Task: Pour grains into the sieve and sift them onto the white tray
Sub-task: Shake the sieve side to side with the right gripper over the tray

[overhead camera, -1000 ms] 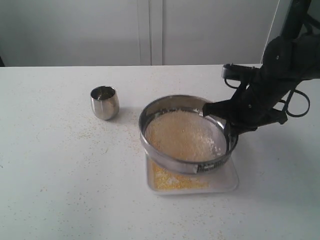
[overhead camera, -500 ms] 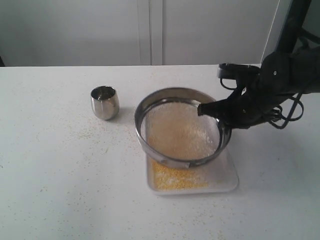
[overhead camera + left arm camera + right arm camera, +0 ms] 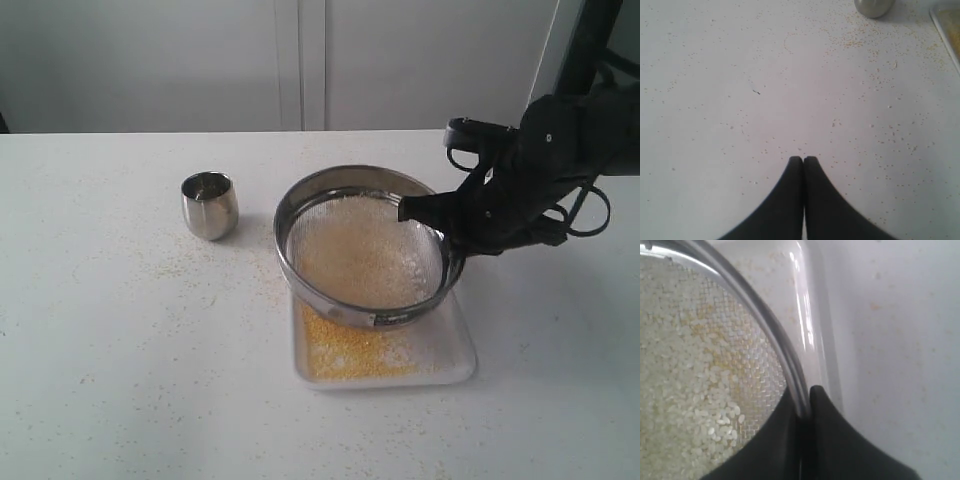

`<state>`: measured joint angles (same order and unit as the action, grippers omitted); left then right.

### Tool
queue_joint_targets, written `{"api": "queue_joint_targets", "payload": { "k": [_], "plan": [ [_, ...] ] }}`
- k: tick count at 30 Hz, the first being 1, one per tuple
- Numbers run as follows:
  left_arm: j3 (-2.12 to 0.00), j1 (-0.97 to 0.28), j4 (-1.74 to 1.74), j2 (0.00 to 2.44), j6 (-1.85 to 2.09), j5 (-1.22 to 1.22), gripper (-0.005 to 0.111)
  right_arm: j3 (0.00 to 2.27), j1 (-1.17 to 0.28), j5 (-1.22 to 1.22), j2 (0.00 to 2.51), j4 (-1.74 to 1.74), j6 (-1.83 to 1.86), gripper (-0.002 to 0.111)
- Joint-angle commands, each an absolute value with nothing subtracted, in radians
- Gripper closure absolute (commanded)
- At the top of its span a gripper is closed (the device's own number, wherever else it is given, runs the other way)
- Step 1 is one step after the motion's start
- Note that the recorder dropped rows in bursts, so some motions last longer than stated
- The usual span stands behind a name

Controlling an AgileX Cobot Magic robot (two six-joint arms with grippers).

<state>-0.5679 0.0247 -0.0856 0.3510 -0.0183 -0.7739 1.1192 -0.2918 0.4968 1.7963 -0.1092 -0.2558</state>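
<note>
Clamping the sieve by its rim with the right gripper, fingers narrowed hard onto the thin steel wall, one inside the ring, one outside. Holding it raised and a little tilted, with the white tray just below the fingertips.

From the right wrist camera: whitish rice-like grains spread across the mesh on the inner side of the fingers, with only a faint yellow tint among them. On the outer side, a strip of bare tray edge, then tabletop.

Down under the ring, a good layer of yellow granules lying on the tray. Judging by that: pouring done, sifting well along, probably near its end. Likely left: some shaking to clear the last yellow out of the mesh, then setting the sieve down.

Over to the left gripper: pressed fully together on nothing, hanging over speckled table. Steel cup far out beyond its fingertips, well apart from the work.
</note>
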Motion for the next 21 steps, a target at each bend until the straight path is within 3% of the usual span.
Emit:
{"api": "queue_joint_targets", "payload": {
  "k": [1, 4, 9, 12, 15, 19, 21],
  "plan": [
    [-0.567, 0.028, -0.088, 0.344, -0.018, -0.778, 0.107, 1.037, -0.301, 0.457, 1.721, -0.091, -0.243, 0.108],
    [-0.567, 0.028, -0.088, 0.344, -0.018, -0.778, 0.107, 1.051, -0.298, 0.29, 1.751, -0.107, -0.289, 0.108],
    [-0.567, 0.028, -0.088, 0.344, -0.018, -0.778, 0.107, 1.117, -0.306, 0.666, 1.74, -0.022, -0.238, 0.108],
    [-0.567, 0.028, -0.088, 0.344, -0.018, -0.778, 0.107, 1.039, -0.321, 0.5, 1.67, 0.029, -0.238, 0.108],
    [-0.567, 0.028, -0.088, 0.344, -0.018, -0.778, 0.107, 1.12, -0.307, 0.426, 1.727, 0.029, -0.31, 0.108],
    [-0.567, 0.028, -0.088, 0.344, -0.018, -0.778, 0.107, 1.256, -0.297, 0.734, 1.813, 0.03, -0.296, 0.108],
    [-0.567, 0.028, -0.088, 0.344, -0.018, -0.778, 0.107, 1.214, -0.317, 0.836, 1.783, 0.032, -0.167, 0.108]
  ]
}}
